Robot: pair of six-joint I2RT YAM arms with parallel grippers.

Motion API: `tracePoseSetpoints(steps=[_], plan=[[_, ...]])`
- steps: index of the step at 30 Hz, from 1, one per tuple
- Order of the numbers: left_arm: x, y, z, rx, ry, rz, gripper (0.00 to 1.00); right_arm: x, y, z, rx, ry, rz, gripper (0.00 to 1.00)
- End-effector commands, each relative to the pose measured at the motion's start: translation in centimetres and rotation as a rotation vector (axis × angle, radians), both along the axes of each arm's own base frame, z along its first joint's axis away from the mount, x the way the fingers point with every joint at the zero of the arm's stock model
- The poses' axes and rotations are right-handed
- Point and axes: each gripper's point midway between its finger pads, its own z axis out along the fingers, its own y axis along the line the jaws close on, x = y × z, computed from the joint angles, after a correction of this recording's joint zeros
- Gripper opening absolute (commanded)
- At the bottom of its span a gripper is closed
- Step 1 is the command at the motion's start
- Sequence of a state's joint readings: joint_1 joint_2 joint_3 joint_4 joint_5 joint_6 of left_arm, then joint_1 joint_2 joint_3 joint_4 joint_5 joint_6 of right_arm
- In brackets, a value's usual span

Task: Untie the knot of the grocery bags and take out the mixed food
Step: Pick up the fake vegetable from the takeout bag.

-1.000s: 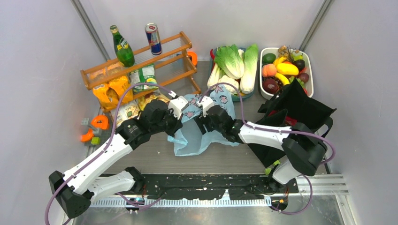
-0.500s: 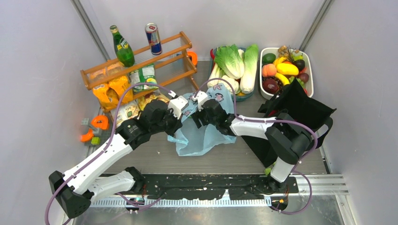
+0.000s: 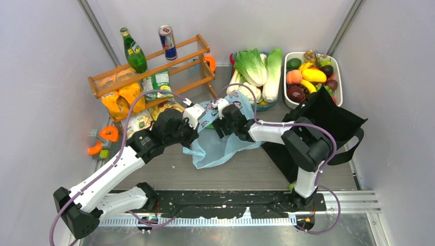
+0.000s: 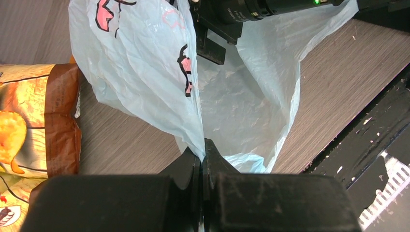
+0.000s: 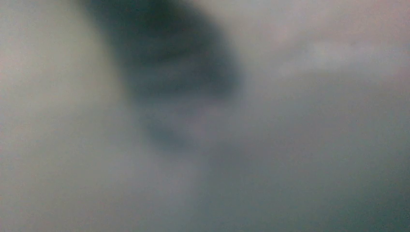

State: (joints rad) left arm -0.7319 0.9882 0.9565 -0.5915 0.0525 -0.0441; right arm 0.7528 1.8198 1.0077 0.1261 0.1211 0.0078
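Note:
The light-blue plastic bag [image 3: 225, 146] with pink cartoon prints lies at the table's middle, thin and see-through [image 4: 145, 72]; I see something green inside it. My left gripper [image 3: 196, 134] is shut on the bag's rim [image 4: 203, 150] and holds it up. My right gripper [image 3: 216, 123] reaches into the bag's mouth from the right, jaws apart, nothing seen between them. Plastic blurs the whole right wrist view. The black tote [image 3: 328, 120] stands at the right. No knot shows. Cabbage [image 3: 251, 66] and leek [image 3: 272, 74] lie in a tray at the back.
A wooden rack [image 3: 154, 66] at the back left carries a green bottle [image 3: 134, 51] and a can [image 3: 167, 43]. Snack packets [image 3: 123, 97] lie below it, one right by the bag [image 4: 29, 125]. A white fruit bin [image 3: 313, 77] sits at the back right.
My right gripper has moved down and slightly away from me, further into the bag's mouth, and that arm's elbow has folded in. The left arm has held still.

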Motion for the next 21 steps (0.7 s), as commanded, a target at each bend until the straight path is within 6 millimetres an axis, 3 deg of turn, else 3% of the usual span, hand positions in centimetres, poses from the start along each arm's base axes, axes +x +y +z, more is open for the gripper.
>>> tracePoseSetpoints(steps=[1, 5, 11, 14, 21], plan=[[0.4, 0.0, 1.0, -0.028, -0.035, 0.007, 0.0, 1.0, -0.3, -0.5, -0.027, 0.01, -0.012, 0.75], [0.4, 0.0, 1.0, -0.027, -0.036, 0.009, 0.0, 0.6, 0.1, -1.6, -0.049, 0.043, 0.037, 0.7], [0.5, 0.1, 0.9, -0.02, -0.036, 0.015, 0.0, -1.4, 0.5, -2.0, -0.022, 0.095, 0.107, 0.48], [0.7, 0.4, 0.7, -0.01, -0.038, 0.03, 0.0, -2.9, 0.9, -0.2, 0.032, 0.087, 0.146, 0.38], [1.8, 1.7, 0.3, 0.033, -0.041, 0.112, 0.0, -7.2, 1.2, 3.0, 0.063, 0.034, 0.249, 0.27]])
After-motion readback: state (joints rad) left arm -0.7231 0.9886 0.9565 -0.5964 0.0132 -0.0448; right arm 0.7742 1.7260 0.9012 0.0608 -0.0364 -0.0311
